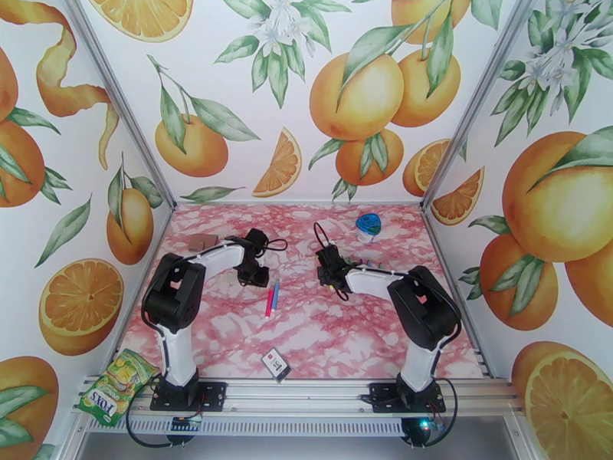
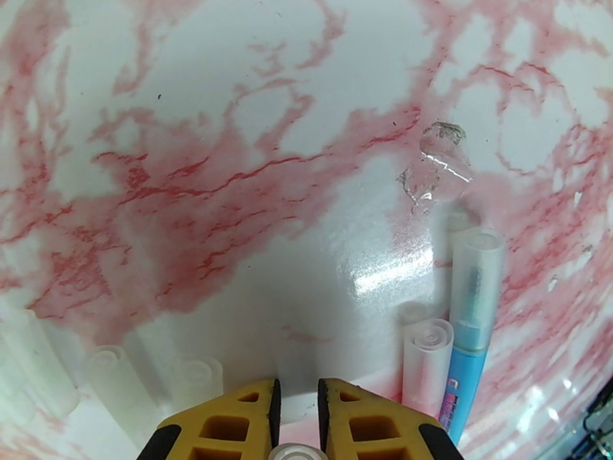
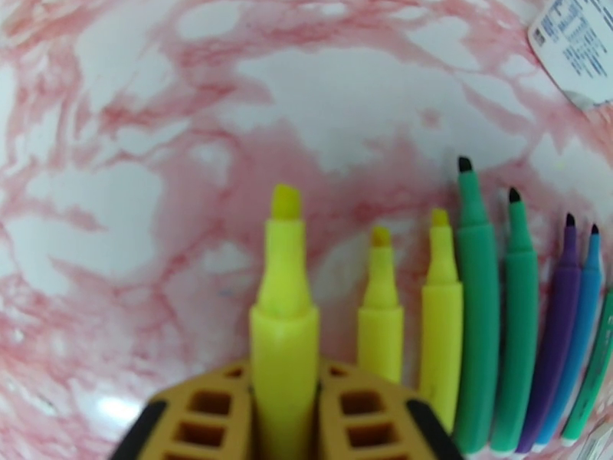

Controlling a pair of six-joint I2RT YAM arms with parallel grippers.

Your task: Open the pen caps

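While the right end effector (image 3: 283,400) clamps an uncapped yellow pen (image 3: 283,300), tip pointing away, more bare pens (image 3: 479,316), yellow, green, purple and blue, lie in a row just right of it on the bench (image 3: 345,109). The left end effector (image 2: 297,408) is closed to a narrow gap on a clear cap (image 2: 296,453). Loose caps (image 2: 427,362) lie to the left of it, and a blue pen (image 2: 466,377) to the right is still capped.

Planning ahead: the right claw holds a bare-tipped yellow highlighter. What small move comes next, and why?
Probably lower the right claw and lay the yellow highlighter beside the uncapped yellow pens: its cap is off, seemingly the clear cap in the left claw, and that spot looks free.
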